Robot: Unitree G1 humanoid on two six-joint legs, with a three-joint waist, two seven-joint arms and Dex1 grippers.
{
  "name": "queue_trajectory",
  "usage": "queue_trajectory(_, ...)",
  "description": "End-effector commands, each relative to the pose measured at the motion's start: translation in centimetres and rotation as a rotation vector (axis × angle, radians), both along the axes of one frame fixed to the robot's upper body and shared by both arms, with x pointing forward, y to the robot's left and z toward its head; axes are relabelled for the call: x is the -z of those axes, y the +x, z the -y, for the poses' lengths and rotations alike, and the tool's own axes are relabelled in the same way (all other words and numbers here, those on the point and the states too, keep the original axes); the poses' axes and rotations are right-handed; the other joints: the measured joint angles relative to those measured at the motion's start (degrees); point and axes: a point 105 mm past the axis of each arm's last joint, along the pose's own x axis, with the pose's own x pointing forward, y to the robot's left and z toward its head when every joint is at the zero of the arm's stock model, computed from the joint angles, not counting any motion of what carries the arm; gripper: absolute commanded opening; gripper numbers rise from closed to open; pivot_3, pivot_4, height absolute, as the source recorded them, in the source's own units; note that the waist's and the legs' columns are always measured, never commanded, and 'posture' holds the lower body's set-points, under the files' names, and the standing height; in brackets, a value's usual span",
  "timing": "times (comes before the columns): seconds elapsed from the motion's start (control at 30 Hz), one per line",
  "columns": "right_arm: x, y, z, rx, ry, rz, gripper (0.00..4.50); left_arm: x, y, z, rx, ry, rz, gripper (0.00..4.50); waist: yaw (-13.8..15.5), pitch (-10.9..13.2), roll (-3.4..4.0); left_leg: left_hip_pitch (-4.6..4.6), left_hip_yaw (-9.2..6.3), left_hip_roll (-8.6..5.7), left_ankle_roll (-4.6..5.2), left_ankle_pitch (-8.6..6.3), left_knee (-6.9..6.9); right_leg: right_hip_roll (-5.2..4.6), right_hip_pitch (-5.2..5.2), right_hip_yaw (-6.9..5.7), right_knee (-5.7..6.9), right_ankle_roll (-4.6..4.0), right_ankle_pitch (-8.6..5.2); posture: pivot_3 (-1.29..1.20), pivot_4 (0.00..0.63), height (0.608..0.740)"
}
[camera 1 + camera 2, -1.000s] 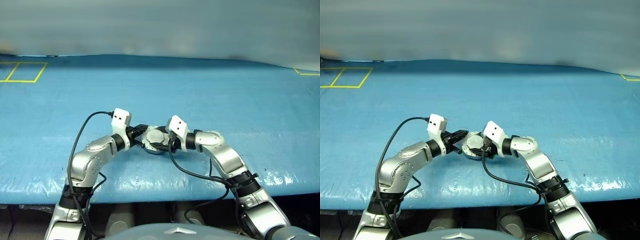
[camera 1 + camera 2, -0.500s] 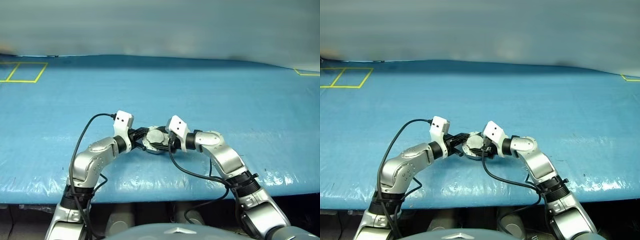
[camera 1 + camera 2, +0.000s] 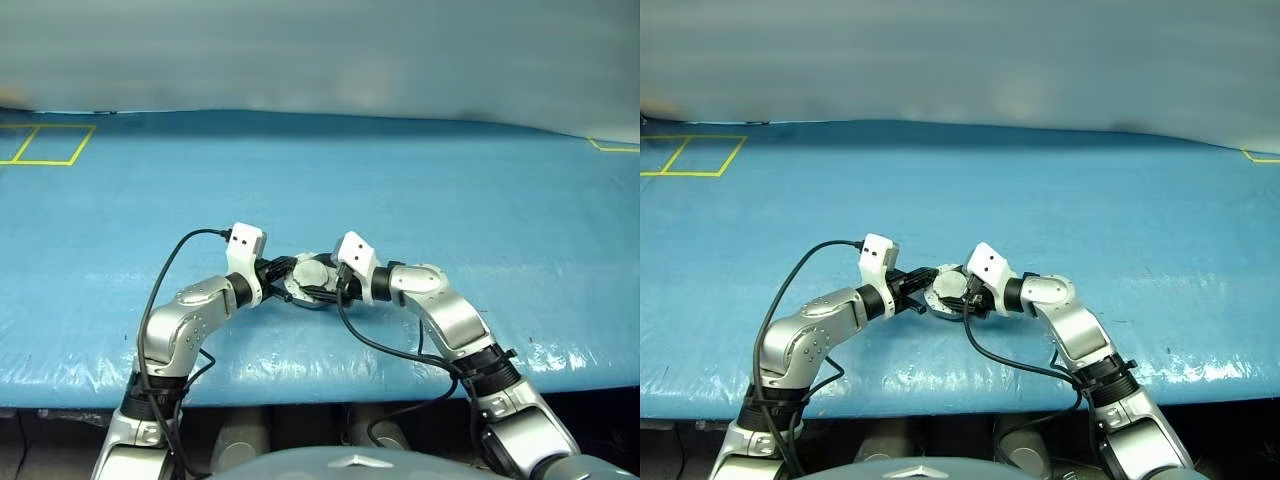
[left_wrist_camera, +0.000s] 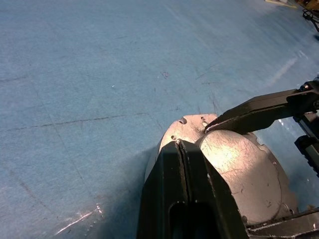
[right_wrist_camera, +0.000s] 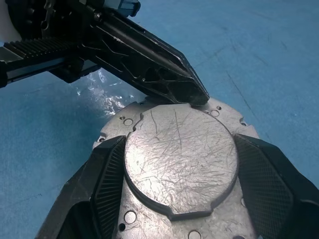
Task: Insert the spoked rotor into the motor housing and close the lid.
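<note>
I've got both arms meeting over the near middle of the blue tabletop (image 3: 420, 190), tips pointing at each other.

Right end effector (image 5: 174, 164): jaws spread wide, one finger (image 5: 102, 184) on each side of the raised centre of the round grey metal assembly, both inside its outer rim. So it's clamped on a wide part, not standing free. What I see on top is the lid (image 5: 180, 159): scratched silver-grey disc with a raised centre, sitting on a flange with small holes around the edge. I read the flange as the motor housing (image 5: 219, 112) under it, lid seated on top. Can't see inside, so I can't tell where the spoked rotor is.

Left end effector (image 4: 180, 145): fingers fully together, nothing between them. The closed tip rests on the far edge of the lid, right at the step between raised centre and flange. In the right wrist view the same black wedge comes in from the opposite side and touches that spot.

From the head camera the assembly (image 3: 310, 277) sits between the two white wrist cameras, held just above the tabletop; whether it touches the surface I can't tell.
</note>
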Motion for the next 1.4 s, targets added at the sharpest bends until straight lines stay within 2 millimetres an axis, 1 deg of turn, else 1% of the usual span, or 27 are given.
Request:
queue_trajectory(0.03, 2.1, -1.7, 0.1, -0.023, -0.018, -0.124, 4.34, 0.3, -1.0, 1.2, 0.062, -0.001, -0.017, 0.0, 0.0, 0.0, 0.0, -0.01, -0.01, 0.0, 0.0, 0.0, -0.01, 0.0, 0.0, 0.0, -0.02, -0.01, 0.01, 0.0, 0.15, 0.74)
queue_trajectory(0.07, 2.1, -1.8, 0.3, -0.016, -0.018, -0.121, 4.47, 0.3, -0.9, 1.1, 0.061, 0.003, -0.015, 0.0, 0.0, 0.0, 0.0, -0.01, -0.01, 0.0, 0.0, 0.0, -0.02, -0.01, 0.01, 0.0, -0.05, 0.0, 0.01, 0.0, 0.15, 0.74)
queue_trajectory(0.2, 1.2, -1.6, 1.7, 0.079, 0.03, -0.083, 4.47, 0.2, -1.0, 0.6, 0.054, 0.012, -0.006, 0.0, 0.4, 0.0, 0.0, -0.06, -0.09, -0.01, 0.0, 0.0, -0.07, -0.04, 0.05, -0.06, -0.22, 0.01, 0.01, 0.0, 0.15, 0.74)
queue_trajectory(0.33, -0.1, -2.5, 3.2, 0.13, 0.099, -0.087, 4.47, 0.3, -1.1, 0.4, 0.052, 0.014, -0.003, 0.0, 0.8, 0.0, 0.0, -0.12, -0.19, 0.01, 0.04, -0.02, -0.16, -0.12, 0.14, -0.11, -0.5, 0.0, 0.02, 0.0, 0.15, 0.74)
queue_trajectory(0.43, -1.4, -2.9, 5.1, 0.243, 0.182, -0.092, 4.47, 0.1, -1.1, 0.5, 0.056, 0.012, 0.012, 0.0, 0.9, 0.0, 0.0, -0.13, -0.23, 0.02, 0.11, -0.07, -0.17, -0.19, 0.22, -0.12, -0.63, 0.0, 0.02, 0.0, 0.15, 0.74)
queue_trajectory(0.47, -1.6, -2.9, 5.4, 0.27, 0.2, -0.098, 4.47, 0.1, -1.1, 0.5, 0.057, 0.011, 0.014, 0.0, 0.9, 0.0, 0.01, -0.13, -0.22, 0.02, 0.12, -0.07, -0.18, -0.19, 0.22, -0.11, -0.64, 0.0, 0.02, 0.0, 0.15, 0.74)
queue_trajectory(0.57, -2.0, -2.7, 6.2, 0.419, 0.346, -0.196, 4.47, 0.0, -1.1, 0.7, 0.063, 0.006, 0.021, 0.0, 0.8, 0.0, 0.02, -0.14, -0.2, 0.02, 0.11, -0.06, -0.17, -0.17, 0.2, -0.09, -0.64, -0.06, -0.05, 0.0, 0.15, 0.74)
queue_trajectory(0.63, -1.4, -2.9, 6.4, 0.49, 0.396, -0.277, 4.47, 0.0, -1.1, 0.7, 0.065, 0.005, 0.023, 0.0, 0.8, 0.1, 0.06, -0.13, -0.2, 0.06, 0.08, -0.04, -0.17, -0.13, 0.19, -0.1, -0.6, -0.07, -0.07, 0.0, 0.15, 0.74)
queue_trajectory(0.73, 0.1, -3.4, 5.5, 0.592, 0.459, -0.434, 4.47, 0.0, -1.1, 0.8, 0.067, 0.004, 0.026, 0.0, 0.9, 0.1, 0.06, -0.15, -0.21, 0.1, 0.07, -0.04, -0.17, -0.14, 0.18, -0.09, -0.6, -0.08, -0.11, 0.0, 0.15, 0.74)
queue_trajectory(0.83, 1.0, -3.9, 4.3, 0.634, 0.513, -0.566, 4.47, 0.0, -1.0, 0.8, 0.068, 0.005, 0.028, 0.0, 0.8, 0.1, 0.07, -0.25, -0.2, 0.09, 0.08, -0.04, -0.21, -0.18, 0.05, -0.07, -0.59, -0.19, -0.08, 0.0, 0.15, 0.74)
queue_trajectory(0.9, 0.9, -4.1, 3.4, 0.634, 0.594, -0.649, 4.47, 0.0, -1.0, 0.7, 0.067, 0.008, 0.029, 0.0, 0.8, 0.1, 0.07, -0.31, -0.19, 0.09, 0.08, -0.04, -0.23, -0.18, -0.02, -0.04, -0.59, -0.2, -0.04, 0.0, 0.15, 0.74)
queue_trajectory(1.0, 0.5, -4.3, 2.4, 0.611, 0.671, -0.729, 4.47, 0.0, -1.0, 0.7, 0.065, 0.011, 0.029, 0.0, 0.7, 0.1, 0.08, -0.32, -0.19, 0.09, 0.08, -0.04, -0.23, -0.18, -0.03, -0.06, -0.59, -0.1, 0.0, 0.0, 0.15, 0.74)
queue_trajectory(1.37, 0.2, -4.6, 1.1, 0.593, 0.888, -0.931, 4.47, 0.2, -1.1, 0.5, 0.055, 0.011, 0.027, 0.0, 0.5, 0.1, 0.09, -0.34, -0.19, 0.09, 0.08, -0.05, -0.29, -0.16, -0.08, -0.08, -0.6, -0.02, -0.01, 0.0, 0.15, 0.74)
queue_trajectory(1.4, 0.2, -4.6, 1.1, 0.595, 0.909, -0.944, 4.3, 0.2, -1.1, 0.5, 0.054, 0.012, 0.026, 0.0, 0.5, 0.1, 0.09, -0.34, -0.19, 0.09, 0.08, -0.05, -0.29, -0.17, -0.08, -0.08, -0.6, -0.01, -0.01, 0.0, 0.15, 0.74)
